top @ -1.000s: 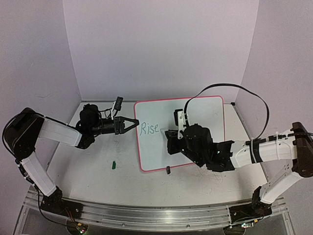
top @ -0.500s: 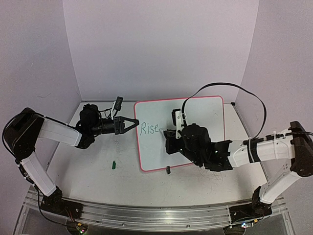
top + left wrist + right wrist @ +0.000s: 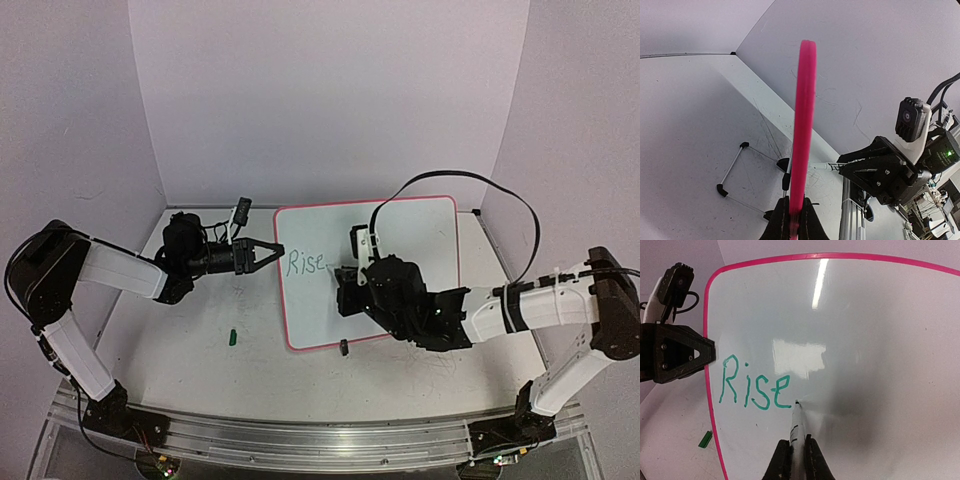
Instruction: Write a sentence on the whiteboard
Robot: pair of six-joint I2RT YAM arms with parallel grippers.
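The whiteboard (image 3: 420, 240) lies tilted on the table, white with a pink frame, and "Rise" is written on it in green near its left edge. My left gripper (image 3: 277, 250) is shut on that left edge; in the left wrist view the pink frame (image 3: 803, 125) runs edge-on up from the gripper (image 3: 794, 222). My right gripper (image 3: 343, 288) hovers over the board, shut on a white marker (image 3: 796, 427). In the right wrist view the gripper (image 3: 797, 457) points the marker tip at the whiteboard (image 3: 865, 340), just right of the final "e".
A small green cap (image 3: 232, 337) lies on the table left of the board. A black clip foot (image 3: 343, 347) sits at the board's near edge. White walls enclose the table on three sides. The right arm's black cable (image 3: 460, 178) loops above the board.
The right arm has shifted slightly to the left with the marker. The left arm and the board have not moved.
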